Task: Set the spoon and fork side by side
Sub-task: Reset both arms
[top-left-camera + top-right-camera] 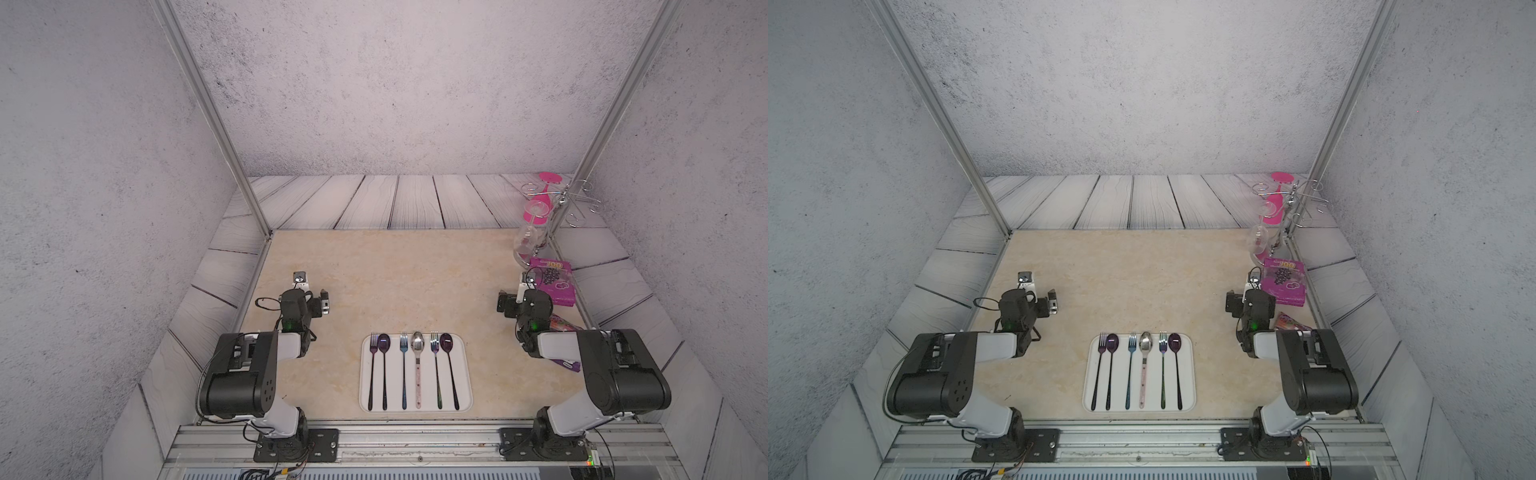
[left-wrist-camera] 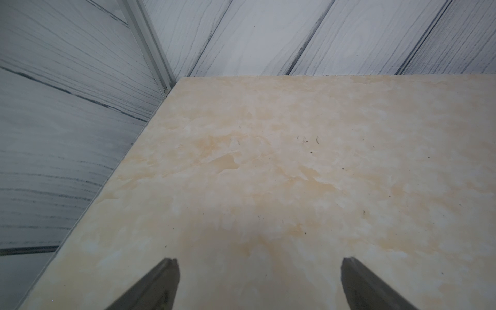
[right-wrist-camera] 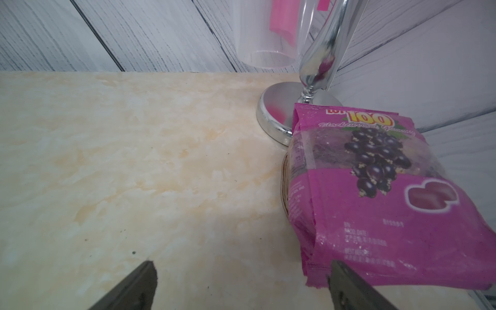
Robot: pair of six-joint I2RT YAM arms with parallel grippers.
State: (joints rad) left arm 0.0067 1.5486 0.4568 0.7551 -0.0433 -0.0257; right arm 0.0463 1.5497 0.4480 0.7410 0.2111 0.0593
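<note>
Silver spoon [image 1: 417,372] is lying beside the blue fork [image 1: 404,372] on the tray [image 1: 464,365]; left and right jaws are gaping empty; leaving the pair untouched is looking wisest.

Beige marbled table [image 1: 374,282]: white tray [image 1: 464,374] near centre; chrome glass rack [image 3: 271,107] far right, purple candy bag [image 1: 555,284] beside it.

My left arm [image 1: 237,382], my right arm [image 1: 623,374].
Black housings, white links, green lights [image 1: 286,325], looping black cables [image 1: 266,300], bolted base plates [image 1: 320,442].
</note>
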